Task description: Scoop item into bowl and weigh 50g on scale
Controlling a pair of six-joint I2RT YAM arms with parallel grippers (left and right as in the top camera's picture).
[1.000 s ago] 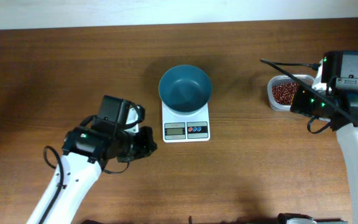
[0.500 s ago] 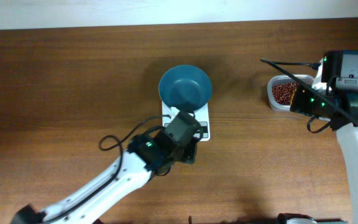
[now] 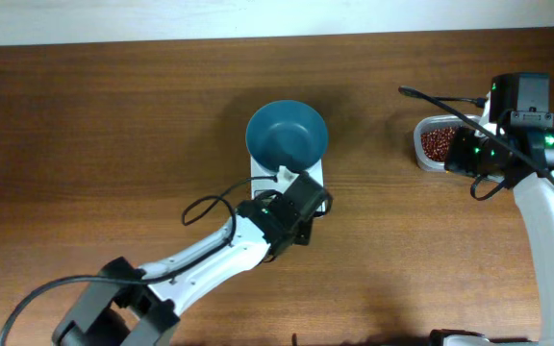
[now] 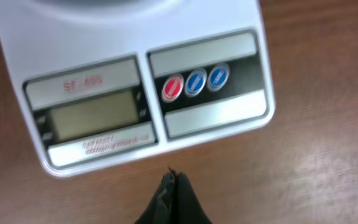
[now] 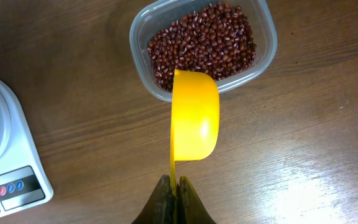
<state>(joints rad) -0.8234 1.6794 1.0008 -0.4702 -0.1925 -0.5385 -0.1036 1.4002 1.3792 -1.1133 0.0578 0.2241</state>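
The teal-blue bowl [image 3: 287, 137] stands empty on the white scale [image 3: 289, 171]. In the left wrist view the scale [image 4: 142, 99] shows a blank grey display and red and blue buttons. My left gripper [image 4: 174, 177] is shut and empty, its tips just in front of the scale's near edge; in the overhead view it [image 3: 311, 204] covers the scale's front. My right gripper [image 5: 174, 182] is shut on the handle of a yellow scoop [image 5: 194, 118], held on edge over the near rim of the clear tub [image 5: 263, 59] of red-brown beans [image 5: 201, 43].
The tub of beans [image 3: 438, 143] sits at the right of the brown wooden table [image 3: 113, 115]. The right arm [image 3: 546, 192] reaches over it. A black cable [image 3: 205, 207] loops beside the left arm.
My left arm has swung from the table's left to the scale's front edge. My right arm has shifted slightly toward the tub.
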